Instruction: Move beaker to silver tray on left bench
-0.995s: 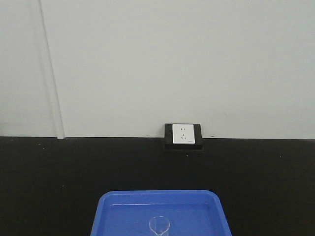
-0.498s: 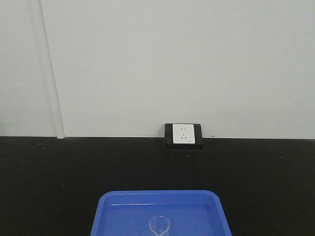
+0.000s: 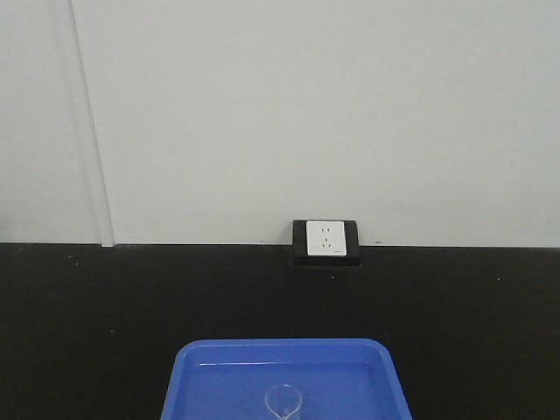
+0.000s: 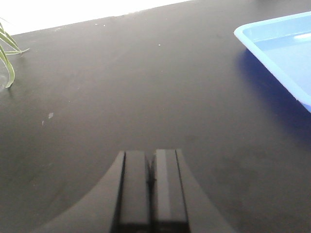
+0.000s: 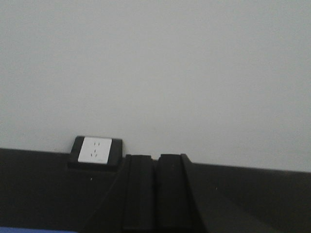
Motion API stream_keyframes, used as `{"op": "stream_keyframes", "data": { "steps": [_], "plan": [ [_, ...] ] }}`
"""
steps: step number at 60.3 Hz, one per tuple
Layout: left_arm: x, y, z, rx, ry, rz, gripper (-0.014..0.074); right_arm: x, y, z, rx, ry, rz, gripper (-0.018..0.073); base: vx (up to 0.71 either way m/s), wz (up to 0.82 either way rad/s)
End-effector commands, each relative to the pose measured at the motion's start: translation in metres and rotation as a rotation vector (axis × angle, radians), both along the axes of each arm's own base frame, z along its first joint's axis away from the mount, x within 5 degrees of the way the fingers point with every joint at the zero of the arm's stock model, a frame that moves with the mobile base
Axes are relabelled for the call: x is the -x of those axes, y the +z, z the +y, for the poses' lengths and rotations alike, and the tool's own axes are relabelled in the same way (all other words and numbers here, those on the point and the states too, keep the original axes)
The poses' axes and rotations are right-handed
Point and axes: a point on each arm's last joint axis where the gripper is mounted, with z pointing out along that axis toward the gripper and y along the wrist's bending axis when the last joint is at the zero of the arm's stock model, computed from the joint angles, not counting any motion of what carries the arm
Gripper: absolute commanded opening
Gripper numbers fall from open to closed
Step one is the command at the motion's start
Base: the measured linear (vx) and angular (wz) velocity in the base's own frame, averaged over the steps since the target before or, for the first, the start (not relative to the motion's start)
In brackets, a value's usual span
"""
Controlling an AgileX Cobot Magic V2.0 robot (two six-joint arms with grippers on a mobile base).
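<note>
The beaker (image 3: pixel 283 403), small and of clear glass, shows only its round rim at the bottom edge of the front view, standing inside a blue plastic tray (image 3: pixel 192 385). The silver tray is out of view. In the left wrist view my left gripper (image 4: pixel 151 160) is shut with nothing in it, low over the black bench top (image 4: pixel 121 97), left of the blue tray's corner (image 4: pixel 272 48). In the right wrist view my right gripper (image 5: pixel 156 160) is shut and empty, raised and facing the white wall. Neither gripper is near the beaker.
A white socket in a black housing (image 3: pixel 325 242) sits against the wall behind the blue tray; the same socket (image 5: pixel 95 151) shows left of the right fingers. Green plant leaves (image 4: pixel 7 53) reach in at the far left of the bench.
</note>
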Motion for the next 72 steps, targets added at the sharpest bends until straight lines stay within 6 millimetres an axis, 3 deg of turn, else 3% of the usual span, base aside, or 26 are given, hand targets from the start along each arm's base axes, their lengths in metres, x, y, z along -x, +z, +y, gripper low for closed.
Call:
{"op": "stream_keyframes", "data": {
  "steps": [1, 11, 20, 27, 42, 57, 66, 72],
  "plan": [
    [-0.002, 0.001, -0.001, 0.006, -0.015, -0.069, 0.0001, -0.012, 0.013, 0.0, -0.007, 0.003, -0.087, -0.0011, 0.0, 0.0],
    [-0.002, 0.001, -0.001, 0.006, -0.015, -0.069, 0.0001, -0.022, 0.005, 0.0, -0.008, 0.003, -0.042, 0.001, 0.0, 0.0],
    [-0.002, 0.001, -0.001, 0.006, -0.015, -0.069, 0.0001, -0.023, 0.002, -0.001, -0.007, 0.002, -0.022, 0.0101, 0.0, 0.0],
    [-0.002, 0.001, -0.001, 0.006, -0.015, -0.069, 0.0001, -0.023, 0.002, -0.001, -0.007, 0.002, -0.022, 0.0243, 0.0, 0.0],
    [-0.002, 0.001, -0.001, 0.006, -0.015, -0.069, 0.0001, -0.032, 0.0, 0.0, -0.008, 0.008, -0.046, 0.0725, 0.0, 0.0],
    [-0.002, 0.001, -0.001, 0.006, -0.015, -0.069, 0.0001, -0.046, -0.012, 0.008, -0.067, 0.042, 0.0, 0.0714, 0.0, 0.0],
    [-0.002, 0.001, -0.001, 0.006, -0.015, -0.069, 0.0001, -0.07, -0.044, 0.039, -0.048, 0.164, 0.136, 0.0676, 0.0, 0.0],
    [-0.002, 0.001, -0.001, 0.006, -0.015, -0.069, 0.0001, -0.085, -0.074, 0.071, -0.031, 0.27, 0.233, 0.0647, 0.0, 0.0]
  ]
}}
